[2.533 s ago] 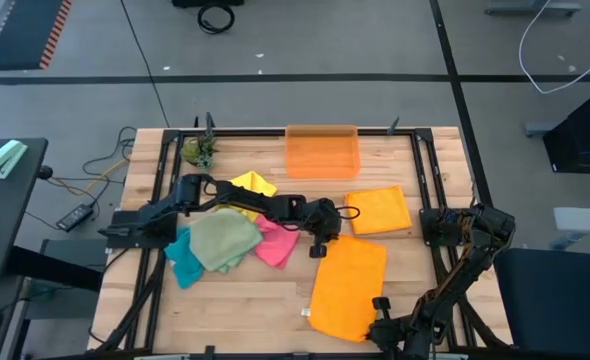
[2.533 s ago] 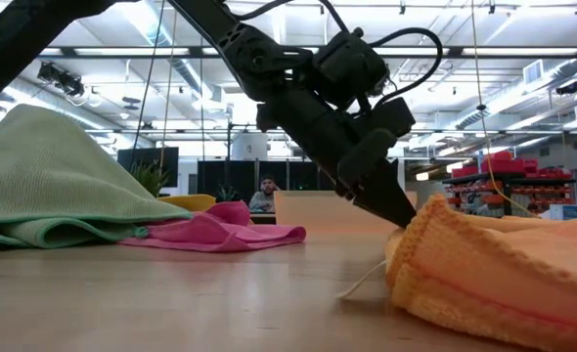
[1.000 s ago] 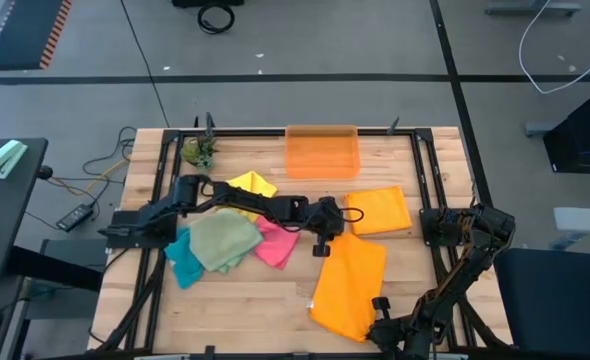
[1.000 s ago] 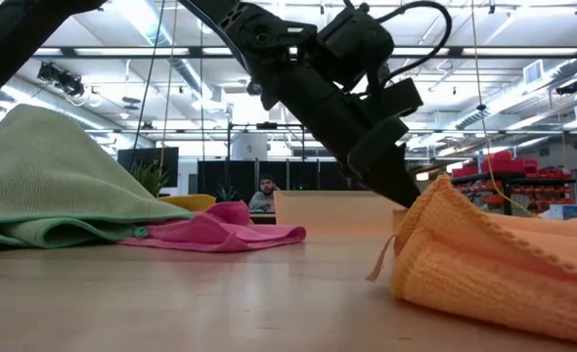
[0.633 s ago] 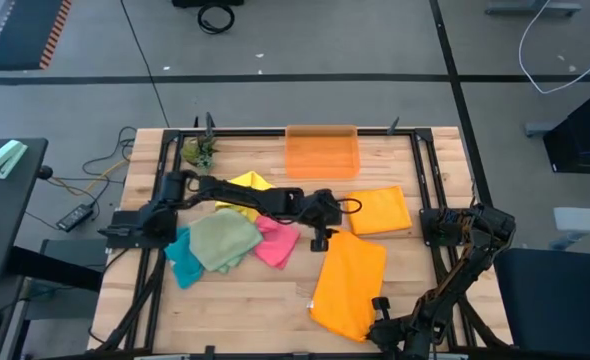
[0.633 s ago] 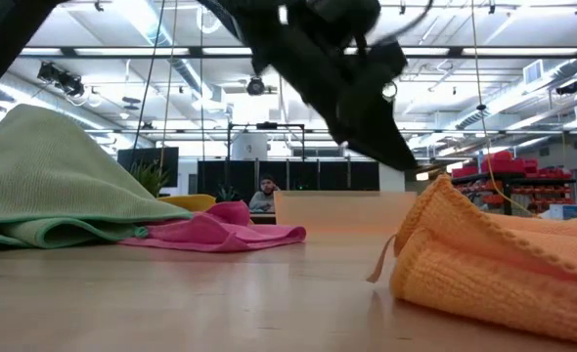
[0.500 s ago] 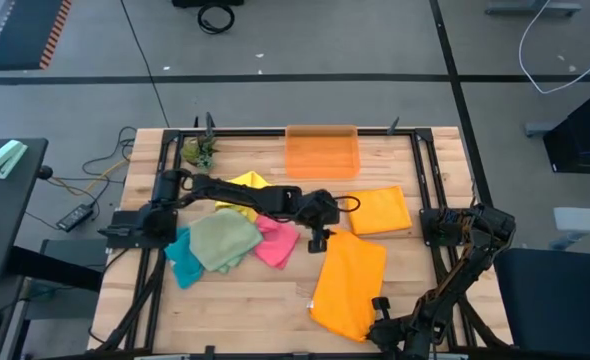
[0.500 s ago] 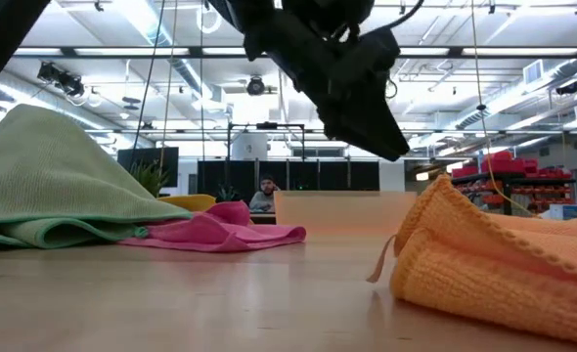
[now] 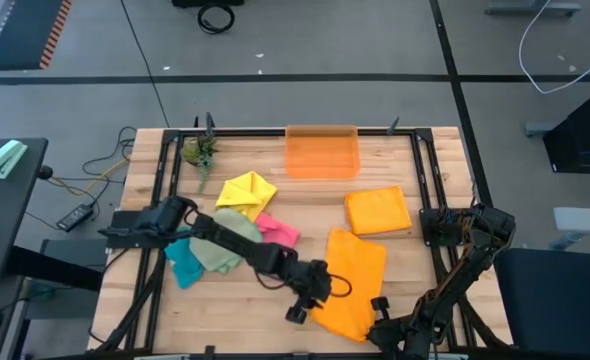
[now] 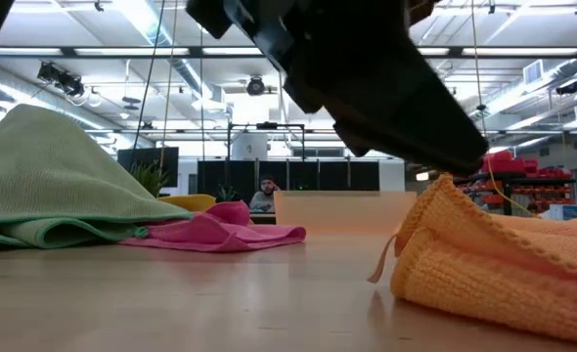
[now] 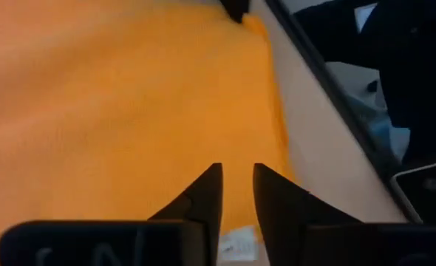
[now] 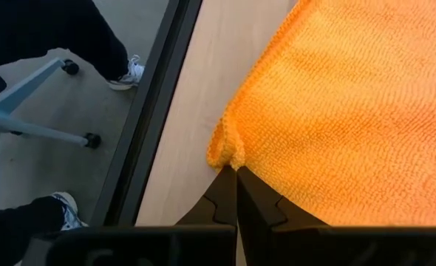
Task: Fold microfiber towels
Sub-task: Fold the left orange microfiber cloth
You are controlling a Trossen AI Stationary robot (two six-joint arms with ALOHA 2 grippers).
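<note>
Large orange microfiber towel [image 9: 350, 280], on wooden table [image 9: 245, 320]: right tool [image 12: 236, 171] clenched on its corner; left tool [image 11: 236, 193] slightly parted above it, grasping nothing.

high view: overhead, angled down on the table [image 9: 245, 310]
low view: tabletop level, close
wrist views: close
shared: orange towel [image 9: 353, 275]

Orange bin [image 9: 322, 152] — small plant [image 9: 199, 152]

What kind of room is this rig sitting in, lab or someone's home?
Most likely a robotics lab or open workshop, not a home: the low view shows an exposed industrial ceiling and red storage racks, and the wooden table stands on bare concrete floor.
</note>
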